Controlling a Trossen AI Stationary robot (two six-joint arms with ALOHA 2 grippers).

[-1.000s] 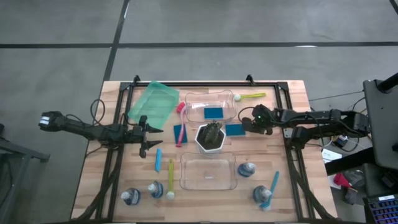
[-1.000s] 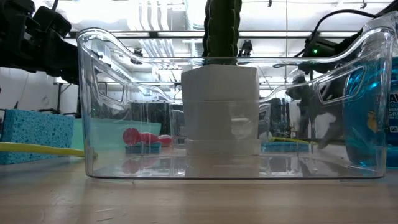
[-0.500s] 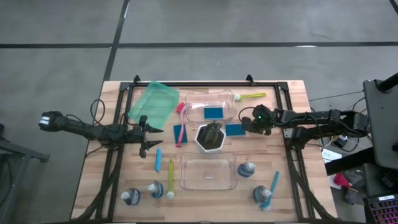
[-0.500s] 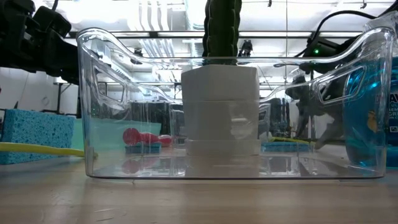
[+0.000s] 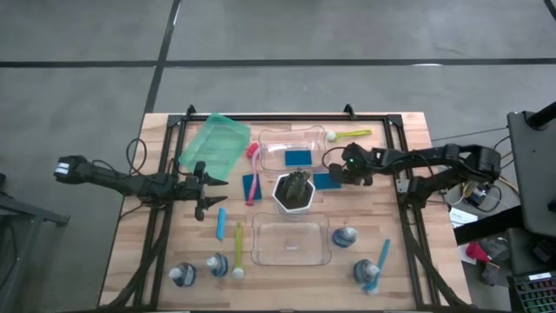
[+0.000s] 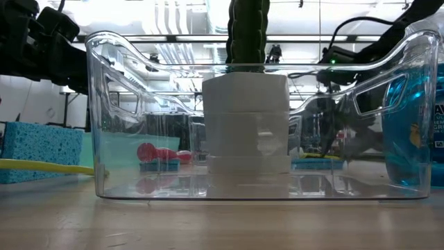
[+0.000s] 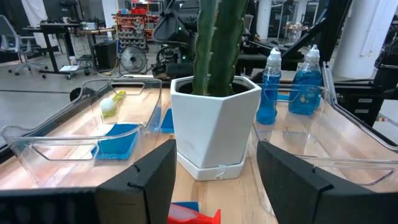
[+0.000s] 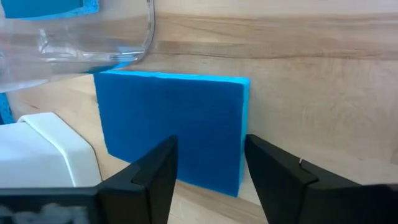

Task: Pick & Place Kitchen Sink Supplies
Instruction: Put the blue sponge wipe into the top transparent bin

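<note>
Leftward since the earlier frame, the right tool (image 5: 337,170) now hangs with fingers spread astride the blue sponge (image 8: 171,127) lying flat on the worktop (image 5: 408,226) right of centre, beside the white pot (image 5: 294,193), probably to grip it, while the left tool (image 5: 211,185) waits open centre-left.

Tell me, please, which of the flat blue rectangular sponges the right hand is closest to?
The flat blue rectangular sponge on bare wood beside the white hexagonal pot, right below the right hand. Another lies inside the clear plastic bin; a third lies left of the pot.
</note>
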